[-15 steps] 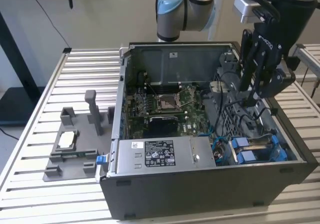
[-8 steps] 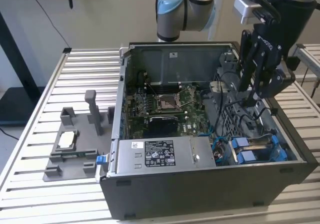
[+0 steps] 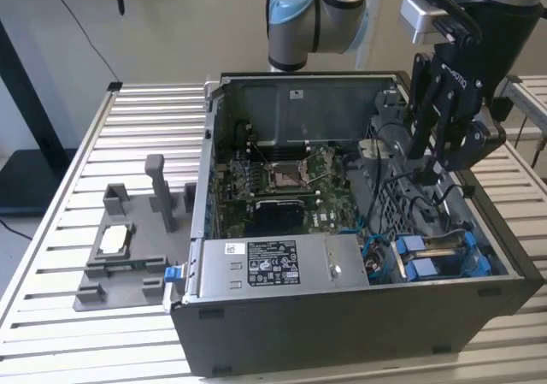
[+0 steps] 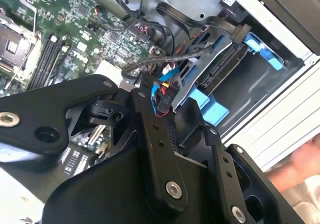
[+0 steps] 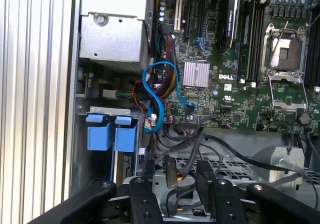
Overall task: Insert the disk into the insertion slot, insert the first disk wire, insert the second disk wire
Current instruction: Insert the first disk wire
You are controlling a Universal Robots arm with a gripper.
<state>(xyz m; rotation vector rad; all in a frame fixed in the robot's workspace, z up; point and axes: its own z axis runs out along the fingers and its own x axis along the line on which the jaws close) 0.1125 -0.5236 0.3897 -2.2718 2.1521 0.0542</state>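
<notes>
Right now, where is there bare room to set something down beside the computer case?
Bare slatted table on the exterior view's left, beyond the grey fixture, and a strip nearer the camera. Crowded: inside the case, the drive corner where cables and the tool meet.

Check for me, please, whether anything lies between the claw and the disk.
Only loose black cables at the edge of the drive cage, near the claw; the disk already sits seated in that cage.
</notes>
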